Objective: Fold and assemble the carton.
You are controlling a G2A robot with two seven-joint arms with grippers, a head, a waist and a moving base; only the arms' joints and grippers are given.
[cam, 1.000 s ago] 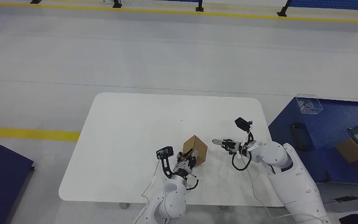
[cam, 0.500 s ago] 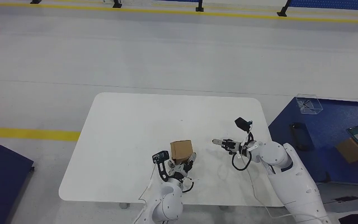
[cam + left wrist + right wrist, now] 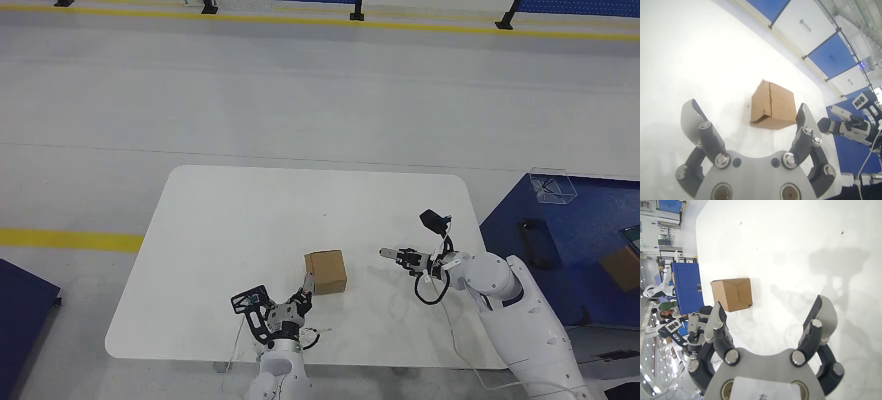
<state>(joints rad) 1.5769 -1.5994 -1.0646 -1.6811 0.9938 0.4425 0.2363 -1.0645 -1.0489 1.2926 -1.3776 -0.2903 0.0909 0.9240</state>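
Carton (image 3: 326,271) looks pretty much assembled: a closed cube sitting on the counter (image 3: 220,230) between the two arms, touching neither. Left pincer (image 3: 746,108) and right pincer (image 3: 770,303) both gape wide, empty. One flap corner maybe isn't flush, otherwise basically done I'd say.

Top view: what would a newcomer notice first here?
A brown carton, already folded into a box shape, sits on the white table toward its near edge. The left gripper hangs open just short of it, not touching. The right gripper, also open, hovers off to the carton's other side with a clear gap.
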